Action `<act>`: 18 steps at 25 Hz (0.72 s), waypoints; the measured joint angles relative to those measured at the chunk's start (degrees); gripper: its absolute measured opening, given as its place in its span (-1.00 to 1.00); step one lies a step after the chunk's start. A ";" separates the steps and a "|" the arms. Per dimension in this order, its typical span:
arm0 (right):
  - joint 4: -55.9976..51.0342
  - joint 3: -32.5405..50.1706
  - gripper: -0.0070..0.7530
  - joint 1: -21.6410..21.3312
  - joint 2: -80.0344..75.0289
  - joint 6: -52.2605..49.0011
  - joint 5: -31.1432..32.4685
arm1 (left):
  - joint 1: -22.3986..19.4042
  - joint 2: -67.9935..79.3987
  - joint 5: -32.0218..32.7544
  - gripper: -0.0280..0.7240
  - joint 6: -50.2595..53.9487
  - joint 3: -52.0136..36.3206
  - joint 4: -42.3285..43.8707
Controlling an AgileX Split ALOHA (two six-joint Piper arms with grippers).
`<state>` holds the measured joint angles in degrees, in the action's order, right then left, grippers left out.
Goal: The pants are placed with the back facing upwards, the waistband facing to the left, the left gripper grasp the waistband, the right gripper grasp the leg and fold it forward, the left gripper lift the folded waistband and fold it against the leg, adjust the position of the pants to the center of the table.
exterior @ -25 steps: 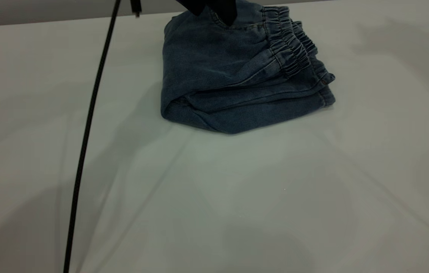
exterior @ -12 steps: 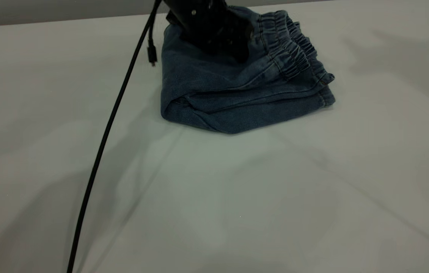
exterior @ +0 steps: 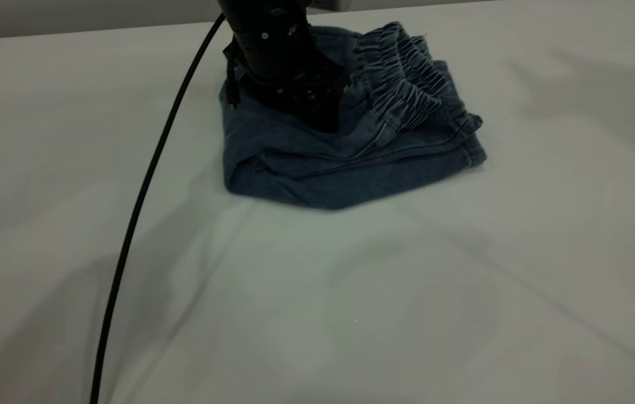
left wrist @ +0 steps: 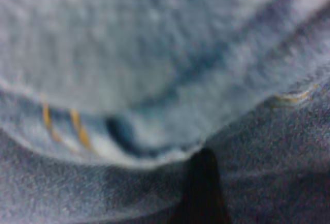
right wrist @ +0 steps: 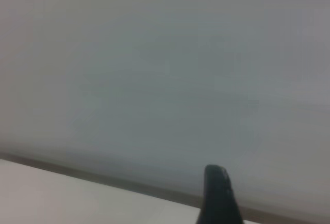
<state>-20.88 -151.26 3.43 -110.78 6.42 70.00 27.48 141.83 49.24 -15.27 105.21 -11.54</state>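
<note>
left claw (exterior: pixel 325 120): round black body, pale screws (few) | cable (exterior: pixel 143 196): thin, black

surface: the table (exterior: pixel 463 292), plain white-grey, faintly creased;
lying on it: the pants (exterior: pixel 351 163), folded, toward its far edge

Near half of the table (exterior: pixel 351 314): left bare from the left edge to the right, so open passage is offered.
Right side: bare surface is seen beside the folded shorts (exterior: pixel 351 151).
Far middle: taken up by the shorts, with the gathered waistband (exterior: pixel 401 78) raised along their far right.
Top of the shorts: blocked by the left gripper (exterior: pixel 325 120), pressed down on the denim.
Left side: crossed by a black cable (exterior: pixel 137 207) slanting from far middle to near left.
Right gripper (right wrist: pixel 219 193): kept off the table.
</note>
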 joint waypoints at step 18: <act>-1.39 0.05 0.08 0.00 3.14 0.69 0.00 | 0.06 -1.16 21.07 0.53 1.76 13.56 0.25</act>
<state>-22.27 -151.21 3.43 -107.64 7.11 70.00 27.54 140.66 70.31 -13.51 118.77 -11.29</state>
